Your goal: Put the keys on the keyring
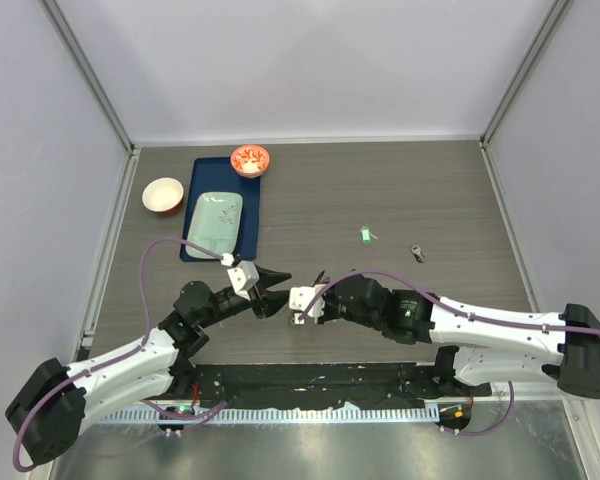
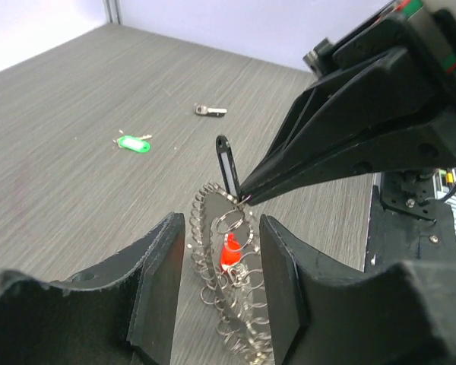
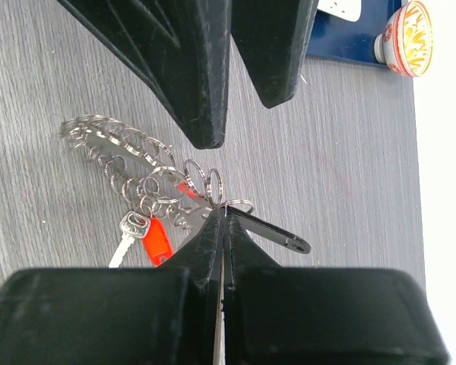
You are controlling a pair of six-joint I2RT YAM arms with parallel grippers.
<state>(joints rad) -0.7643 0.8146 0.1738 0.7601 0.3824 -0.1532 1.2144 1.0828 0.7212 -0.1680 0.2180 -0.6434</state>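
Between left end effector jaws: nothing | right end effector pinching keyring

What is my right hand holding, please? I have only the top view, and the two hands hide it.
Observer: The right hand is shut on the keyring.
Operator: Thank you. Is any key on the keyring already?
Observer: Yes, a red key looks linked to it by a small ring.
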